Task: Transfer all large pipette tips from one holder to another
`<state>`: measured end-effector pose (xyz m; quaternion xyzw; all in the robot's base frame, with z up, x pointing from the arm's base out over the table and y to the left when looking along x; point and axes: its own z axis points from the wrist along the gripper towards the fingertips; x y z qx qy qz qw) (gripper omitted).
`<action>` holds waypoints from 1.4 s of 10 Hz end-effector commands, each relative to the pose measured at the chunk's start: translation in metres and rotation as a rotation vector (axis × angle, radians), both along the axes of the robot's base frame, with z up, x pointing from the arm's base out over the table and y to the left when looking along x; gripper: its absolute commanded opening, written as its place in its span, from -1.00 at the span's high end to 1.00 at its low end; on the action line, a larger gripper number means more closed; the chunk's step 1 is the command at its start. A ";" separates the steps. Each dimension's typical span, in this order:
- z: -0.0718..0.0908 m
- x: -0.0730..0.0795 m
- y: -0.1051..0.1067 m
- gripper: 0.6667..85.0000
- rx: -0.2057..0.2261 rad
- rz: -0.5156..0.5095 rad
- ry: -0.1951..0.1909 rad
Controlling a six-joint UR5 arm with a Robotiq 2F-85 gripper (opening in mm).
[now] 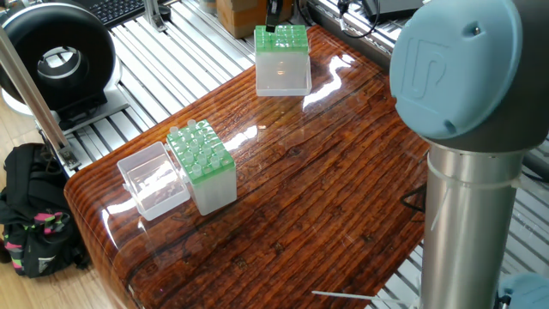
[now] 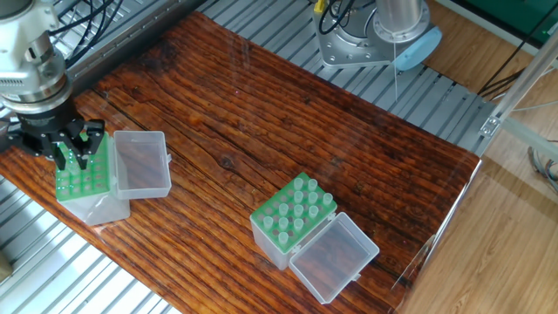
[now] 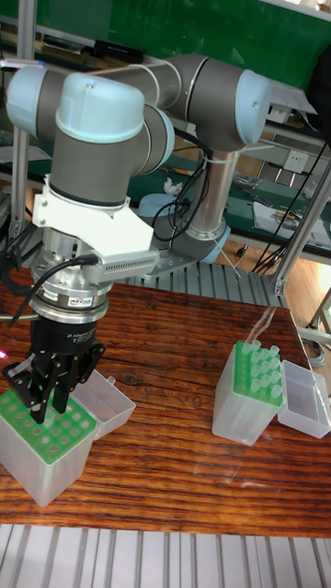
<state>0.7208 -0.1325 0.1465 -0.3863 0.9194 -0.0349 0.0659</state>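
Pincer (image 3: 48,397) hangs just over the empty green-topped holder (image 3: 41,444), fingers close together; whether a tip sits between them cannot be told. Large pipette tips (image 2: 296,208) stand in the other holder (image 2: 281,228), well apart on the bench (image 2: 261,131).

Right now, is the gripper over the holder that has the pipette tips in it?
No, the gripper hangs over the tipless holder; the pipette tips stand elsewhere.

A raised "UR" logo is showing on the blue joint cap (image 1: 455,64) of the robot arm; an "ATI" label is reading clearly above the gripper.
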 end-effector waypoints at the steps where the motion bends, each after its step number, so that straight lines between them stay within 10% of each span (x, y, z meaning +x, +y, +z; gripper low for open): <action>1: 0.001 0.002 0.004 0.22 0.015 0.005 -0.004; 14: 0.004 0.006 0.004 0.74 0.023 -0.012 -0.023</action>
